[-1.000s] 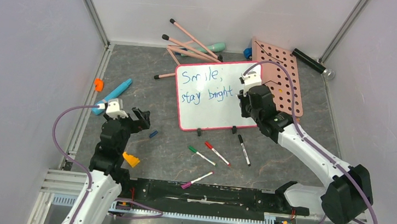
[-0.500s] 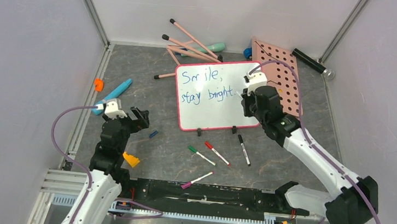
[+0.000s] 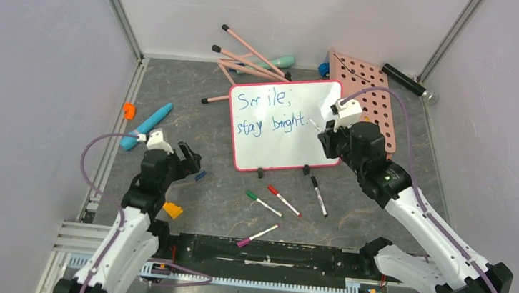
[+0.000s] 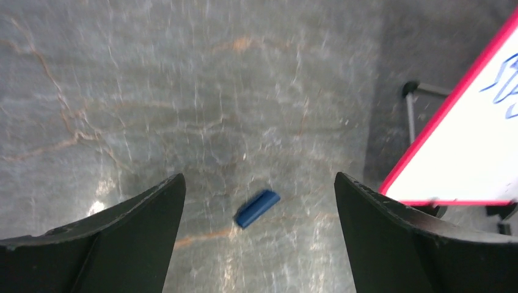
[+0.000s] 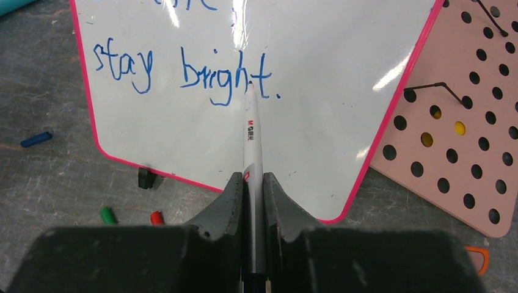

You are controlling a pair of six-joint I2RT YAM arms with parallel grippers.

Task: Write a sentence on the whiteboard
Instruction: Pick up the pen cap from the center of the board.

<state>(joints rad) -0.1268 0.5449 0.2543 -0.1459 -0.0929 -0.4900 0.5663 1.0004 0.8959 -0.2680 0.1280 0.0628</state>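
sentence (image 5: 207, 79) top line cropped, marker (image 5: 252, 140) base hidden

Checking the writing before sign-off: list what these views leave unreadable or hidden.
Right wrist: sentence top line cut by the frame edge.
Right wrist: marker rear hidden inside the right hand; tip contact unclear.
Left wrist: whiteboard mostly cut by the right edge.

The whiteboard (image 3: 281, 151) is a glossy white rectangle with a thin pink-red rim and rounded corners. It sits at the middle of the grey worktop (image 3: 217, 185), turned slightly askew, with two small black feet at its near edge. The sentence (image 3: 272, 116) is blue handwriting in two lines, "Smile," above and "stay bright." below, closed with a full stop. The writing fills the far half of the board, and the near half is bare white with streaks of glare.
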